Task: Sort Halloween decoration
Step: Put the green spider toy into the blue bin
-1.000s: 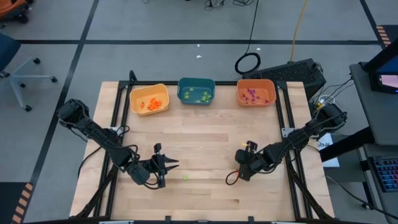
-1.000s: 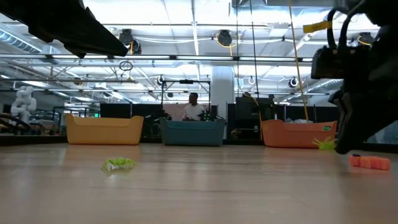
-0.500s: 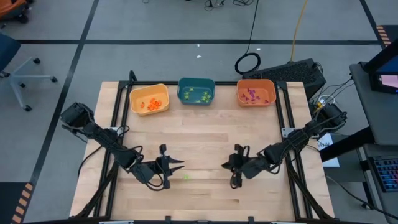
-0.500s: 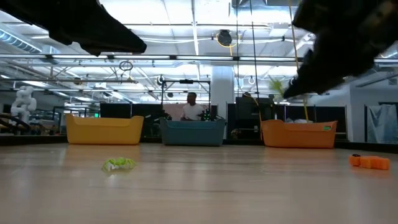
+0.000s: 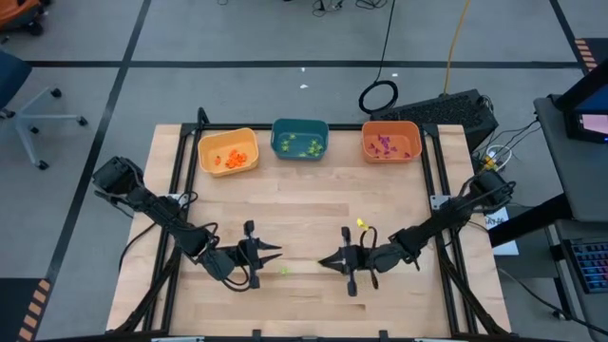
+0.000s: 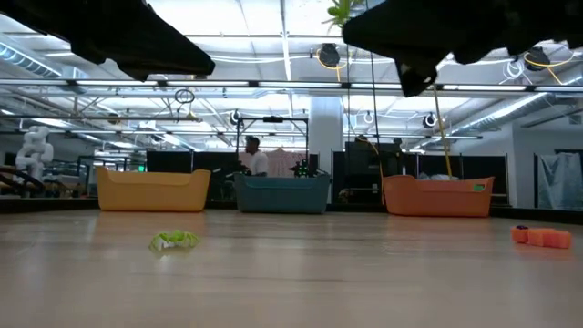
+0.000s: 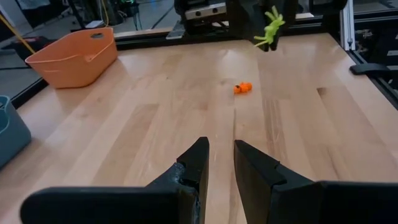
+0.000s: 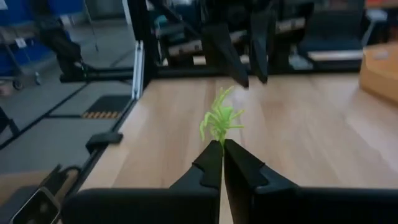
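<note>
A light-green spider-like trinket (image 8: 219, 121) is lifted above the table's middle, with my right gripper (image 8: 222, 149) shut on it; it also shows in the left wrist view (image 7: 269, 28). In the high view my right gripper (image 5: 323, 261) faces my left gripper (image 5: 274, 252). My left gripper (image 7: 221, 163) stands slightly open above the wood, with nothing between its fingers. A second green trinket (image 5: 283, 271) lies on the table between the two grippers. An orange trinket (image 7: 242, 88) lies on the table below the right arm. My right gripper pinches the green trinket's lower end (image 8: 217, 138) between its two fingertips. The fingers lie nearly level and point toward the table's left. The trinket sticks out beyond the fingertips with its legs spread, lifted clear of the table.
Along the far edge stand three bins: a yellow bin (image 5: 228, 152) with orange pieces, a teal bin (image 5: 300, 140) with green pieces and an orange bin (image 5: 390, 142) with purple pieces. Bare wood lies between the bins and the grippers.
My right gripper has risen from the table and gone toward the table's left, tipping from pointing down to nearly level. It has stayed shut on the green trinket, which has been lifted well clear of the wood.
</note>
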Controlling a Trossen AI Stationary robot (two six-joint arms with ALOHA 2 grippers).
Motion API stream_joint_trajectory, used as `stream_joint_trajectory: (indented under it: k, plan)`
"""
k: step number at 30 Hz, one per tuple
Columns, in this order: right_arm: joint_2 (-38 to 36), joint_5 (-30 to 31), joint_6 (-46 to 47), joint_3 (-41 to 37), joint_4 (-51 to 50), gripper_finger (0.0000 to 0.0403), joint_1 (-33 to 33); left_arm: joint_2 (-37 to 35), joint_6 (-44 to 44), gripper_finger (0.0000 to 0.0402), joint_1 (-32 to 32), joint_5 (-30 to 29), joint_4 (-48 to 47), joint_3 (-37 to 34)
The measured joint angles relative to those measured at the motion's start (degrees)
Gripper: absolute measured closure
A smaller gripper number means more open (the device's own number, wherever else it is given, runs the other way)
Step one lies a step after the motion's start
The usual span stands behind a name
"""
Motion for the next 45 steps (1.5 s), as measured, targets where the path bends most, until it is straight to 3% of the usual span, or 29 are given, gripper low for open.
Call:
stream_joint_trajectory:
  k: [3, 8, 12, 38, 45]
  plan:
    - [3.7, -0.2, -2.9, 0.0, 7.4, 0.0403, -0.7, 0.0, 0.0, 0.0326, 0.0, 0.7, 0.0, 0.0]
    - [10.5, -6.0, -4.8, 0.0, 21.0, 0.0403, -2.8, 0.0, -0.5, 0.0326, -0.1, 1.1, 0.1, 0.0]
    - [13.8, -9.3, -4.7, 0.0, 26.3, 0.0403, -4.3, 0.0, -0.5, 0.0326, -0.3, 1.2, 0.7, 0.0]
    - [14.0, -10.5, -6.0, 0.0, 26.3, 0.0403, -4.8, 0.0, -0.5, 0.0326, -0.4, 4.3, 1.0, 0.0]
    - [14.0, -10.4, -15.1, 0.0, 26.2, 0.0403, -4.8, 0.0, -0.5, 0.0326, -0.4, 4.3, 1.0, 0.0]
